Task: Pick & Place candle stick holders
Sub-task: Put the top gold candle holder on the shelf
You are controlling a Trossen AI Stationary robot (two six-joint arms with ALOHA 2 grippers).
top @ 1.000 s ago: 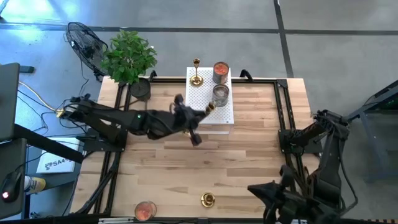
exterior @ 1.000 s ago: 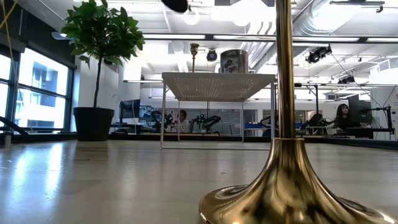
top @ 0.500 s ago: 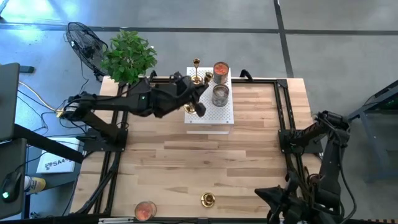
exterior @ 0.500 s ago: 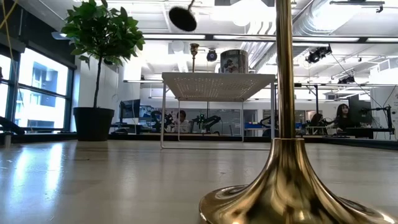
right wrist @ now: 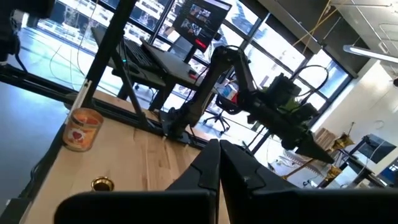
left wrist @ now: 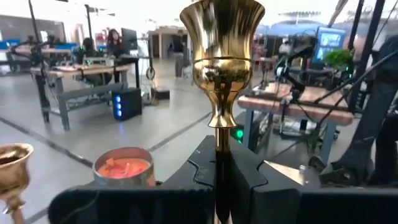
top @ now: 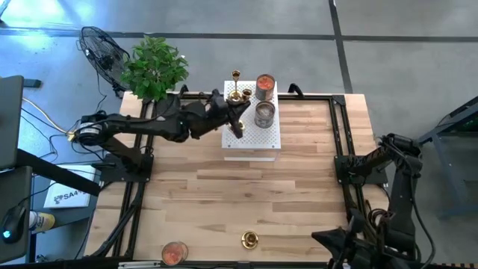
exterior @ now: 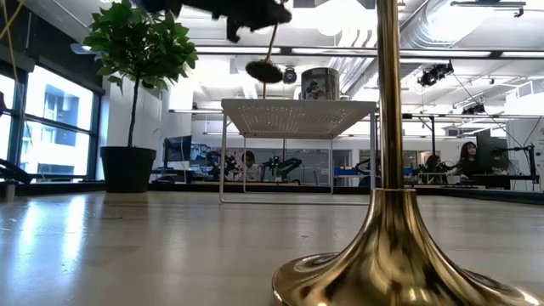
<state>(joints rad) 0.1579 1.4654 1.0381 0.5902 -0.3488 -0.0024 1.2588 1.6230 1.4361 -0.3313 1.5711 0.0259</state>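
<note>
While carried: candle stick holder point(left wrist: 221, 68) clamped by the stem in left gripper point(top: 236, 118), upper centre, over the white block point(top: 254, 138).
Long axis: about upright.
Drop spot: straight below.
Right gripper point(right wrist: 219, 163): clenched, empty, parked lower right.

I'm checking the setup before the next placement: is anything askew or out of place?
Nothing is spilled or toppled. The left gripper holds one candlestick holder in the air over the white perforated block. Another candlestick holder stands alone near the table's front edge.
</note>
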